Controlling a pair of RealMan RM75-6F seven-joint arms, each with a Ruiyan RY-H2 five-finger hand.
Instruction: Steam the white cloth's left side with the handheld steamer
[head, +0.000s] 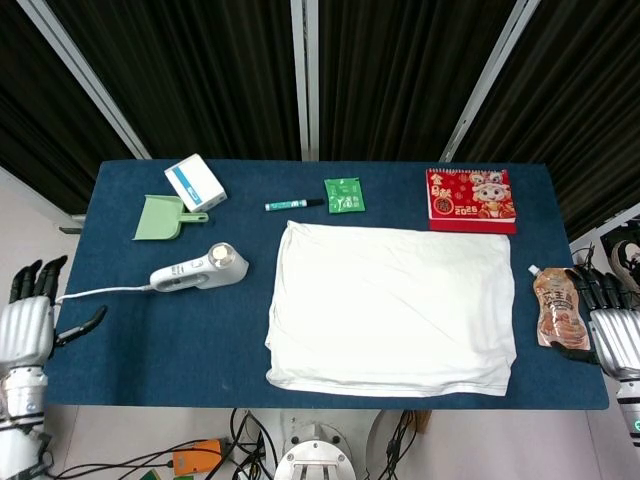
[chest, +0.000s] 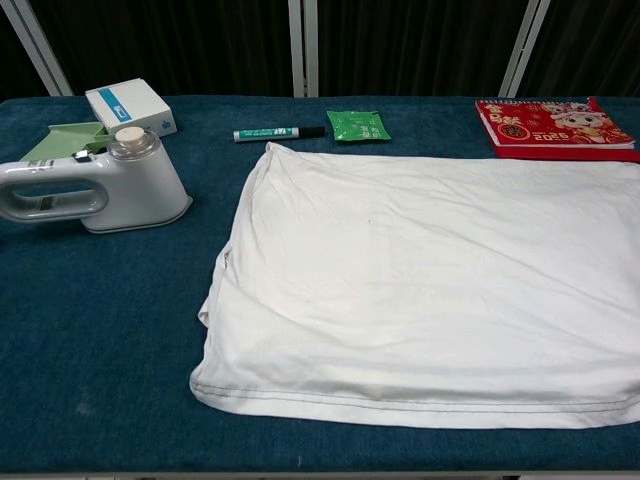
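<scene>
Head view: smooth white handheld steamer (head: 200, 270) lies beside rumpled white cloth (head: 392, 308) (both hands (head: 28, 322) (head: 612, 335) spread, empty).

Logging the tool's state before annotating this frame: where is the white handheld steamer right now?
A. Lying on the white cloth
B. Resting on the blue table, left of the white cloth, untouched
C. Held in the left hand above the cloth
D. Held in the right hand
B: the white handheld steamer sits on the blue table beside the white cloth, while the left hand hangs apart at the table's edge, holding nothing.

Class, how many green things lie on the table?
3: a dustpan at the far left beside the white box, a marker above the cloth's left corner, a packet just right of it.
</scene>
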